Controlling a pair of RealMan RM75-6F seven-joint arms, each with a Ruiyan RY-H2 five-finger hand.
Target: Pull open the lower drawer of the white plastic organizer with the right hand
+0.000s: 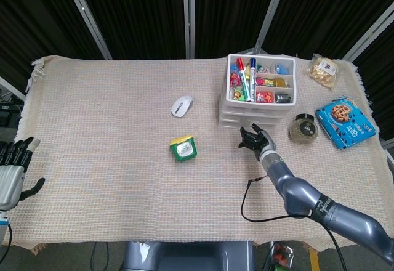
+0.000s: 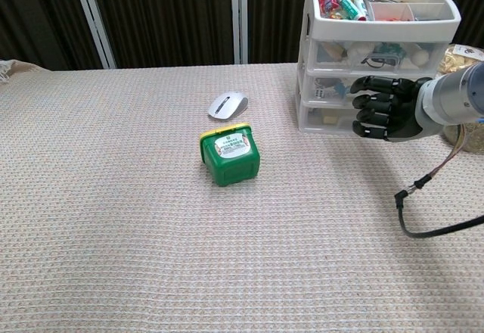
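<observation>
Nearest the robot, well short of the white plastic organizer (image 2: pixel 382 53) and far to its left, the left hand (image 1: pixel 11 172) hovers above the table's edge, fingers apart and holding nothing. Closer to the organizer, a little out from its front and to the left, sits a boxy green container (image 2: pixel 229 153) with a yellow rim; a white computer mouse (image 2: pixel 228 105) lies just beyond it on the woven beige tablecloth (image 2: pixel 151 234). Directly before the organizer, the right hand (image 2: pixel 384 107) hangs with fingers loosely curled toward the lower drawer (image 2: pixel 327 118), empty; whether the fingertips touch the drawer front I cannot tell. That drawer is the bottom tier, apparently still closed. It looks like thin, stiff, smooth translucent plastic, lightly loaded, so the whole stack may slide forward when pulled. Hooking the lip at the middle of the drawer front seems best. Markers (image 1: pixel 248 79) stand in the open top tray.
</observation>
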